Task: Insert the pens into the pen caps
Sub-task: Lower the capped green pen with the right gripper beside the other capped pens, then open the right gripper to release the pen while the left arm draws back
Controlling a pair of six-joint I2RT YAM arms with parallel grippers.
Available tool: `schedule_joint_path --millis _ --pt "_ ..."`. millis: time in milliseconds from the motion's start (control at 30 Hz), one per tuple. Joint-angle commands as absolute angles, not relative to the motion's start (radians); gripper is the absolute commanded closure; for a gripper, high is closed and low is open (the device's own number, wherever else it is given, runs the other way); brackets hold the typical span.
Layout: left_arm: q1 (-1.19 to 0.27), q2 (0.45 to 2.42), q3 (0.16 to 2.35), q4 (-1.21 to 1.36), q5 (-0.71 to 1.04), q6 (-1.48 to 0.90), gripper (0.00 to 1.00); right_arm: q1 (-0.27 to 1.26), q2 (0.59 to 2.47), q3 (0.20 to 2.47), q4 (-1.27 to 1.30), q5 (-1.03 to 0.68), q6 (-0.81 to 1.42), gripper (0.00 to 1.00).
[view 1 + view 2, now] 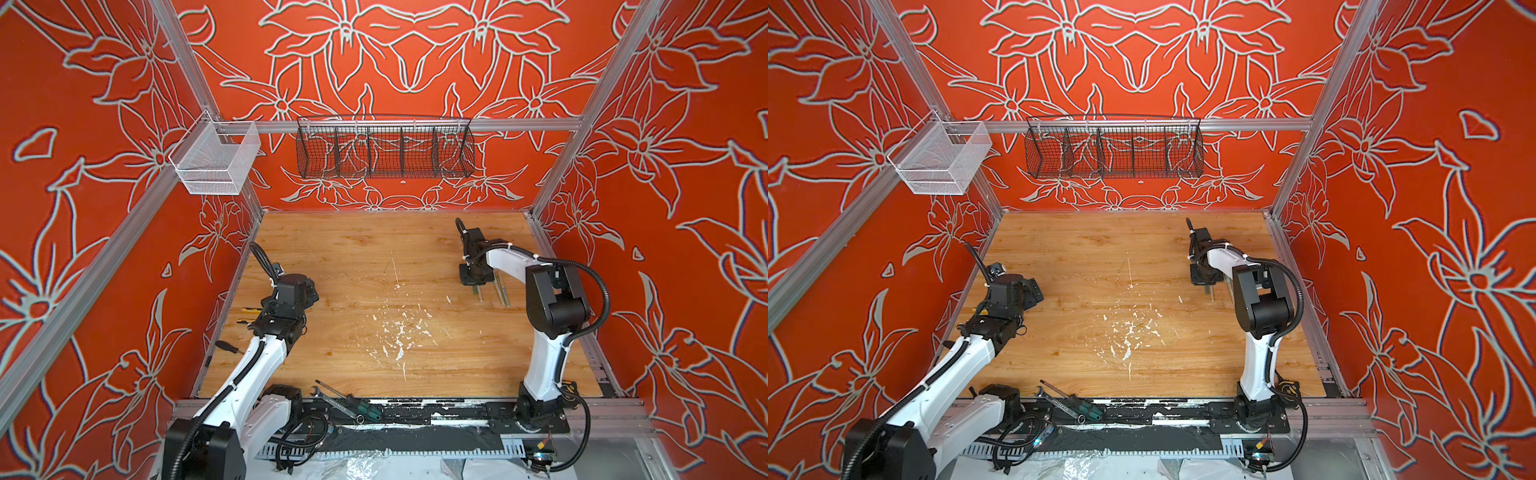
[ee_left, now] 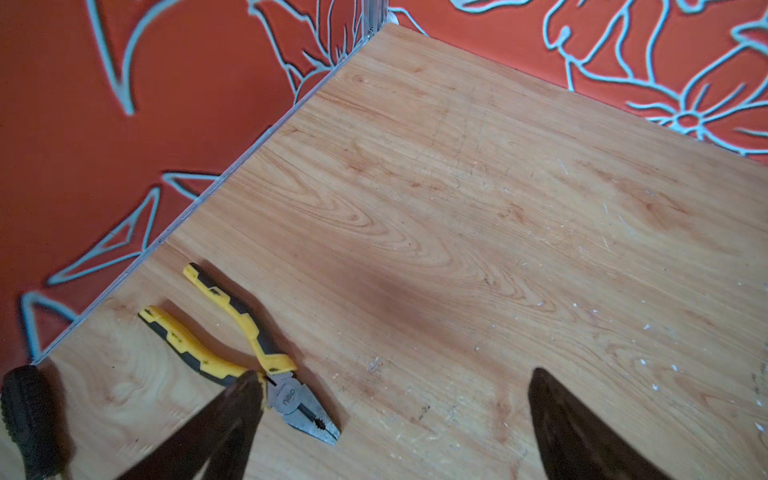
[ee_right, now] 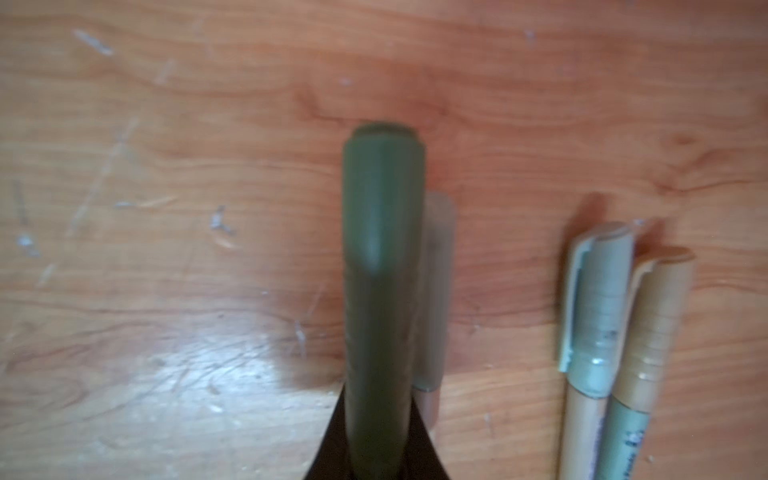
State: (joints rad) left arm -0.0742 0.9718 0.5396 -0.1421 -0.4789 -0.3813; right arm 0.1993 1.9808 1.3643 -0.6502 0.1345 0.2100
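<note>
A blurred dark green pen (image 3: pixel 380 270) is hiding most of the pale-capped pen (image 3: pixel 439 291) lying just beside it.

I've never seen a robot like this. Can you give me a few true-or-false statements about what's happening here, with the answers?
1. The left pincer is open and empty. True.
2. The right pincer grips a dark green pen. True.
3. The pliers lie next to the pens. False: the pliers lie by the left pincer, while the pens lie by the right pincer.
4. The pens lying on the table are uncapped. False: those in clear view each wear a cap.
</note>
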Motion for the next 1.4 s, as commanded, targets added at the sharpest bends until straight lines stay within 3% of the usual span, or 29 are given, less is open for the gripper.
schedule_joint_path --millis 0,333,600,767,867,1000,1100,1367 --pt "-0.058 1.014 0.523 -0.078 -0.521 -0.383 0.03 0.190 1.982 1.362 -0.701 0.167 0.180 0.75" --pt "-0.038 1.037 0.498 -0.003 -0.528 -0.335 0.03 0.174 1.957 1.348 -0.724 0.173 0.167 0.69" --pt "0.018 1.169 0.503 0.186 -0.386 -0.256 0.03 0.175 1.875 1.349 -0.774 0.192 0.129 0.64" --pt "0.018 1.286 0.524 0.264 -0.332 -0.185 0.03 0.179 1.760 1.283 -0.728 0.174 0.087 0.48" --pt "0.018 1.332 0.482 0.391 -0.328 -0.148 0.03 0.180 1.691 1.225 -0.670 0.170 0.061 0.27" --pt "0.017 1.333 0.454 0.449 -0.281 -0.114 0.03 0.182 1.564 1.063 -0.466 0.194 0.005 0.17" --pt "0.018 1.356 0.362 0.647 -0.235 -0.088 0.03 0.182 1.475 0.907 -0.240 0.241 -0.036 0.16" --pt "0.016 1.387 0.309 0.751 -0.133 -0.042 0.03 0.181 1.380 0.545 0.388 0.236 -0.122 0.14"
